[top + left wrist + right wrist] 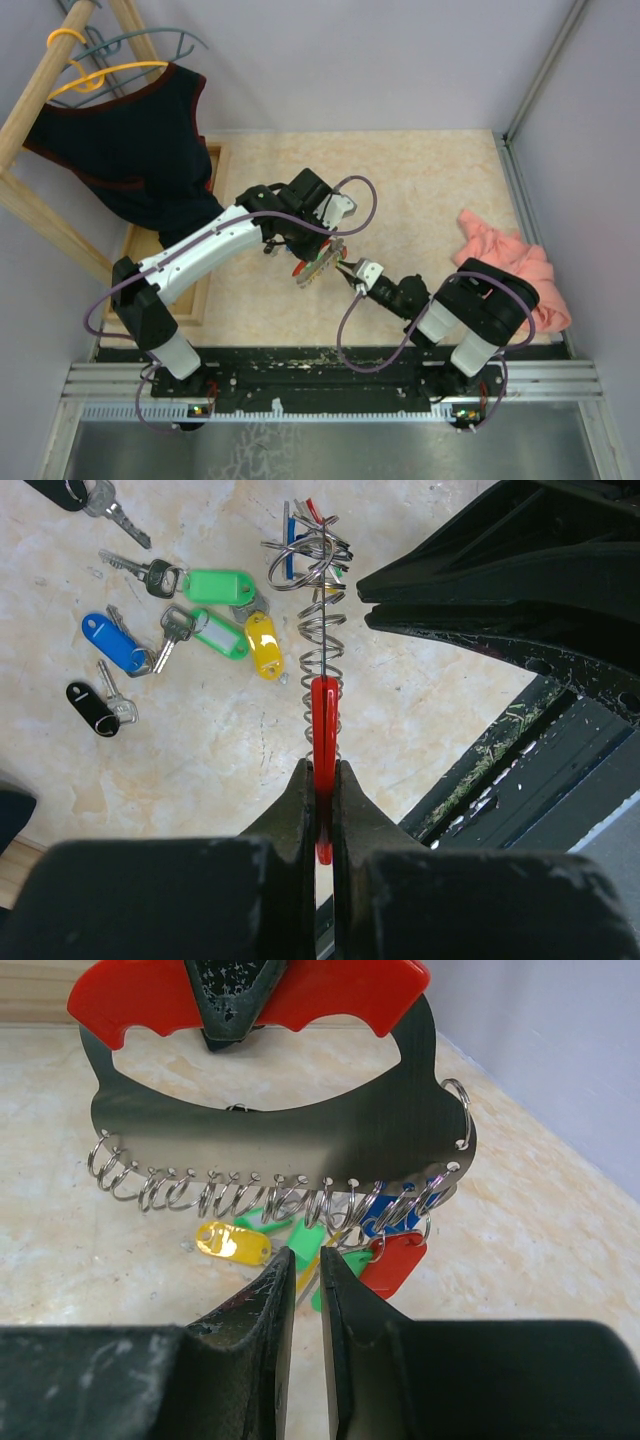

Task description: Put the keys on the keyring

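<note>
Left jaws clamped on keyring (280, 1135) by its red band (322, 710), presenting wire loops (230, 1195) to right jaws. Right jaws nearly together just under loops, possibly nipping 1 green key (303, 1245): cannot tell.

Left arm (200, 255): white link, black joints behind the left pincer (320, 262), purple cable (358, 179) looping alongside. Right arm (490, 300): black joints, grey cylinders behind the right pincer (349, 271). Fingers (265, 1360) black, pale-scuffed.

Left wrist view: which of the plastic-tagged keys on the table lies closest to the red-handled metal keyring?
The yellow-tagged metal key, right beside the coils of the keyring; the other keys lie farther left.
</note>
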Robot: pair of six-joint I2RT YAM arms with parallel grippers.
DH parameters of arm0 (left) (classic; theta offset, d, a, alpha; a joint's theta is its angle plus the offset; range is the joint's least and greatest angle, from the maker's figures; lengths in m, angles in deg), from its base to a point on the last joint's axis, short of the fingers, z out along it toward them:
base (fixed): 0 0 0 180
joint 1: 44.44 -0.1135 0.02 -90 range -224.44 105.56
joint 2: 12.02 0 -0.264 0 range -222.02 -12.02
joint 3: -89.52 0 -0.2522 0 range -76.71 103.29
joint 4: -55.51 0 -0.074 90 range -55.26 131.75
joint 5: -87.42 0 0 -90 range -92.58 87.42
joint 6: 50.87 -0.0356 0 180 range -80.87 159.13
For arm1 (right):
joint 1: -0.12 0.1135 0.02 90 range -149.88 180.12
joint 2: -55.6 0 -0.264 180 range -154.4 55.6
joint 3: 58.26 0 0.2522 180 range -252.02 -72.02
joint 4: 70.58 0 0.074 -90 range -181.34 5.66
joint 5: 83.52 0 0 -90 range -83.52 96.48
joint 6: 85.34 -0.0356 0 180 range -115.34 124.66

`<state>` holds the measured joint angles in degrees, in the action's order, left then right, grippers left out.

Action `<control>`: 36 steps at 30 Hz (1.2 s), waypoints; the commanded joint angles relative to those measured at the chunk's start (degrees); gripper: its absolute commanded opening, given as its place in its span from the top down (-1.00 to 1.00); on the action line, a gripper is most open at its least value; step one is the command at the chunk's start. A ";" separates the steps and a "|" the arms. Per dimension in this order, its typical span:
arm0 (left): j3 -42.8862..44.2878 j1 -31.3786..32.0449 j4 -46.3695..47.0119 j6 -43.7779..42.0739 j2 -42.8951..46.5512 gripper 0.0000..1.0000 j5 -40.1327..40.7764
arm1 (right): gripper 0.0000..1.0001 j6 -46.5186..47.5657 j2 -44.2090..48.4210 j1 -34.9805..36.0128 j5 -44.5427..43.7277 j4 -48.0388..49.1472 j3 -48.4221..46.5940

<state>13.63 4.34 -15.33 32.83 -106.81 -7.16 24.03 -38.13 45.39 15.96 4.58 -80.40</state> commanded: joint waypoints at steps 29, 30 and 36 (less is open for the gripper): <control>-0.11 0.56 0.47 -0.77 1.07 1.00 -1.42 | 0.65 1.97 1.45 0.54 -2.99 9.86 -2.91; -0.24 0.56 0.48 -0.73 1.16 1.00 -1.33 | 0.64 1.98 1.57 0.56 -2.74 9.86 -2.87; -0.28 0.56 0.52 -0.81 1.18 1.00 -1.25 | 0.60 1.98 1.25 0.51 -0.77 9.86 -2.82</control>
<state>13.33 4.44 -15.31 32.81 -106.81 -7.75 25.71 -36.85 45.39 13.77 4.58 -81.91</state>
